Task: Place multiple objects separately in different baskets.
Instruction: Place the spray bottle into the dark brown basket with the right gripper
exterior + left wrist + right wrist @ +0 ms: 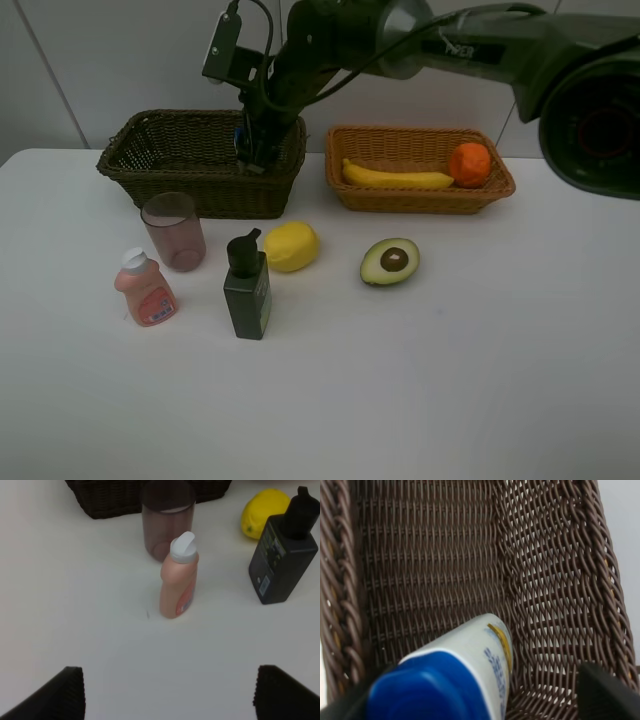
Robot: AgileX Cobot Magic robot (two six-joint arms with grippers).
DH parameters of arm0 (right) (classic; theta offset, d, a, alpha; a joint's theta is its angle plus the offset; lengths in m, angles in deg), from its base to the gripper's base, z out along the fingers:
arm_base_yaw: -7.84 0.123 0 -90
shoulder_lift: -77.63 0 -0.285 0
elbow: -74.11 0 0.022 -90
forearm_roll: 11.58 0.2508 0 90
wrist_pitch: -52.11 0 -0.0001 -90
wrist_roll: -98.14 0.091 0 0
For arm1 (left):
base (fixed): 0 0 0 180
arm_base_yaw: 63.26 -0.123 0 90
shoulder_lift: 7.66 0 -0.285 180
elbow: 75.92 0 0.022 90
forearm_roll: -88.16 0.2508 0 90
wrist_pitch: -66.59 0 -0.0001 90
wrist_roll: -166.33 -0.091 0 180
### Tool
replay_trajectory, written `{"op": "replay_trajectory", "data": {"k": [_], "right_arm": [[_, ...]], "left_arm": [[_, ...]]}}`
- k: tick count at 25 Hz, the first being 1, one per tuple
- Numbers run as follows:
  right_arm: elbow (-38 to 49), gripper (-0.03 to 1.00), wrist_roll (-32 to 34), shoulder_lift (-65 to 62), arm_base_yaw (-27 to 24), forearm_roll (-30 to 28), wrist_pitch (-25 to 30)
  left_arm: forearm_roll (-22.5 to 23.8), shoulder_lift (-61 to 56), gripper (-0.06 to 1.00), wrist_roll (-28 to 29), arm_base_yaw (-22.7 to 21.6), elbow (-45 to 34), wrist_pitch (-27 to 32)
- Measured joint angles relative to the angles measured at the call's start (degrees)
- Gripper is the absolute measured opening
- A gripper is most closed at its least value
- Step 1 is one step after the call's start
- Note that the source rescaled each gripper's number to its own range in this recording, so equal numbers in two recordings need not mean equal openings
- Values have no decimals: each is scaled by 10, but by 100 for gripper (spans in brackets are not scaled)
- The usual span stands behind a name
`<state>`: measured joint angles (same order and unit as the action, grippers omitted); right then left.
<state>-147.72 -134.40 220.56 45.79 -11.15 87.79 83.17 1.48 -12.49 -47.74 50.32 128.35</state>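
Pump bottle stands nearest the table's front edge; my right claw gapes around the white bottle in the dark basket; left claw wide.

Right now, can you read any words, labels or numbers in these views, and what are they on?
Nothing can be read in any view.
dark green pump bottle: pale label print, too small to read.
small pink bottle: label print, blurred.
white blue-capped bottle: blue print, blurred.
right arm: white marking, too small to read.
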Motion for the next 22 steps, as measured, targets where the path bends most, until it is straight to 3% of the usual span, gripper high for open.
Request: {"op": "replay_trajectory", "data": {"k": [3, 10, 15, 22], "right_arm": [[0, 73, 16, 0, 0, 0, 0], [0, 76, 30, -1, 0, 22, 11], [0, 86, 63, -3, 0, 29, 30], [0, 88, 69, -25, 0, 18, 52]], "left_arm": [[0, 0, 90, 0, 0, 0, 0], [0, 0, 90, 0, 0, 0, 0], [0, 0, 90, 0, 0, 0, 0], [0, 0, 90, 0, 0, 0, 0]]}}
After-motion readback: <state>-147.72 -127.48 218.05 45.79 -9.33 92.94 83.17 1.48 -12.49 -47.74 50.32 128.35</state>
